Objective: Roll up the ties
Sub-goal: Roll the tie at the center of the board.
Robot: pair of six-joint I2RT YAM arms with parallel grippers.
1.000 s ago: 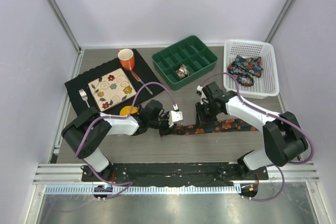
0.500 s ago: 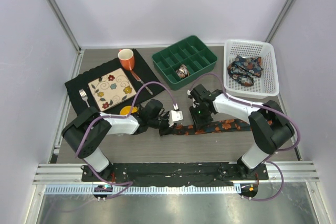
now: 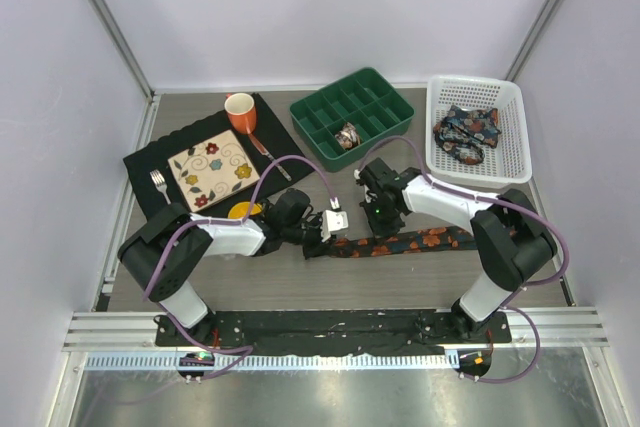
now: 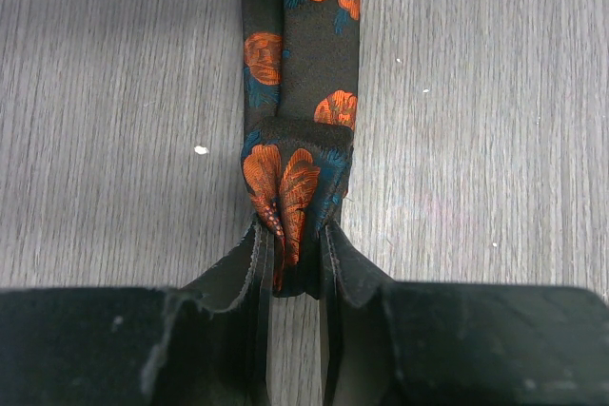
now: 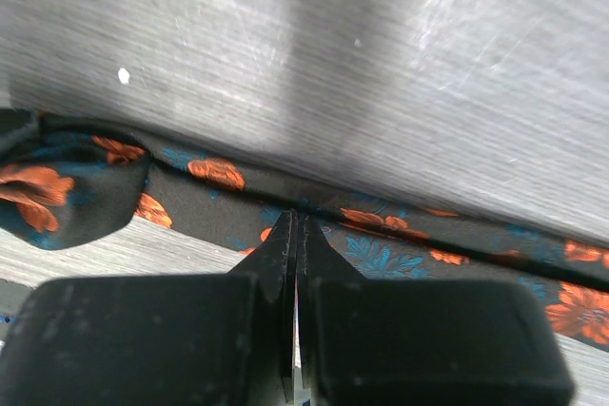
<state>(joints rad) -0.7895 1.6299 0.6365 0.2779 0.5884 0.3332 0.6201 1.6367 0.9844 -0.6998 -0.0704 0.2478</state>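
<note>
Left wrist shows the tie [image 4: 303, 130] end-on, pinched inside the left pincer [image 4: 293, 242].

On the grey wood-grain table [image 3: 250, 277], the tie [image 3: 400, 244] in front of the green tray [image 3: 392, 97] is near-black with orange flowers and teal leaves, while left of the tray a cream plate [image 3: 212, 169] patterned with red, yellow and blue flowers lies on a black placemat [image 3: 275, 132] beside an orange mug [image 3: 240, 109].
</note>
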